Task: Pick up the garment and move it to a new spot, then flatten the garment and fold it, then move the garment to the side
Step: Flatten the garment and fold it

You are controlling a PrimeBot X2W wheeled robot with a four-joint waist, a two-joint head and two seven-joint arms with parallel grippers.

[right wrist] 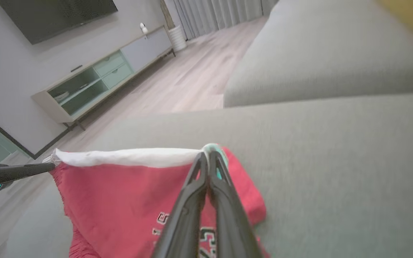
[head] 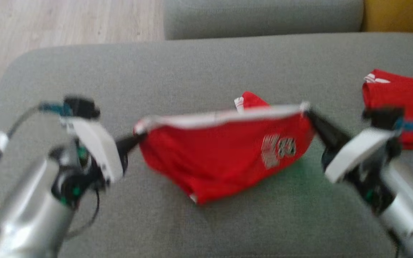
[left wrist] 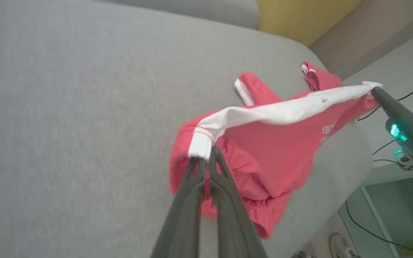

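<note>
Head view: the red garment is seen hung over the grey sofa cushion, stretched between both grippers. One end of its white waistband is pinched by the left gripper, the other end by the right gripper. Both are clamped tight on cloth.

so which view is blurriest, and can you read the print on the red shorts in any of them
Head view: blurriest, both arms and the red shorts smeared, print unreadable, green tint on the sofa beside them. Left wrist view: sharp at the left gripper, red washed toward pink. Right wrist view: sharp at the right gripper, whose fingers hide part of the print.
</note>
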